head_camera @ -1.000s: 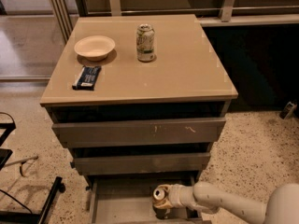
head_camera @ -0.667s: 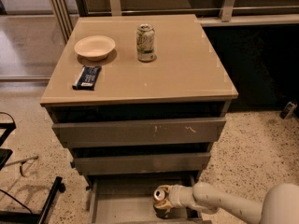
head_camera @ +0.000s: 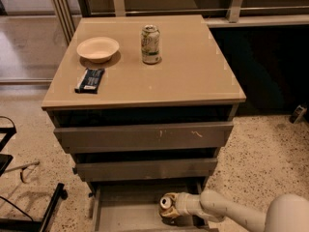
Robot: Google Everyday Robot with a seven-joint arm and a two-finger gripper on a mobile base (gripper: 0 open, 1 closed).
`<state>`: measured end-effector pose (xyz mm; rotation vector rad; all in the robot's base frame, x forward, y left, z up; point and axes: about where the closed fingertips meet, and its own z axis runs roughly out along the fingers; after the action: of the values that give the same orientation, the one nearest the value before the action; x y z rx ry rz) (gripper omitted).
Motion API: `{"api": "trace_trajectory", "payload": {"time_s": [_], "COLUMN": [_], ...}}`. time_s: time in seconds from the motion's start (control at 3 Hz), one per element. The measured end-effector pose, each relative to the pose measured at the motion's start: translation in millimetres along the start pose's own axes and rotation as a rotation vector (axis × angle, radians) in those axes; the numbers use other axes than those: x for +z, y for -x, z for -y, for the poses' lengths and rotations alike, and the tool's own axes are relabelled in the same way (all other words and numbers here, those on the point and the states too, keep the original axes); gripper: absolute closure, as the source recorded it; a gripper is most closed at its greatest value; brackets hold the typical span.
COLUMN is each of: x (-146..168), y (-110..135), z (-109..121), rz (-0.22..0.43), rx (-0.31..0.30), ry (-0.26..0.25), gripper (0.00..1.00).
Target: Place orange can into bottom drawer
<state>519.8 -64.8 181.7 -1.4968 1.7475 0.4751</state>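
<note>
Nearest, in the open bottom drawer, the orange can lies tilted toward its right side, silver top showing. The gripper is against it from the right, clamped on. Light, slick, thin-walled metal probably dents, so a gentle mid-body hold suits. Farther off, a green-and-white can stands on the cabinet top.

Single high view angled down at the cabinet front, fingers on orange can at bottom edge.
</note>
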Motion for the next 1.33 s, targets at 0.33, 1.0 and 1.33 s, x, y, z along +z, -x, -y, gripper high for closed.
{"api": "trace_trajectory", "payload": {"time_s": [0.33,1.0,1.33], "x": [7.2,7.3,7.3], "y": [-4.6,-4.6,-4.6], "z": [-0.9,-1.0,-1.0], "rz": [0.026,0.026,0.026], "rx": [-0.014,-0.014,-0.014], "ry": [0.004,0.004,0.004], "gripper": [0.9,0.36,0.14]}}
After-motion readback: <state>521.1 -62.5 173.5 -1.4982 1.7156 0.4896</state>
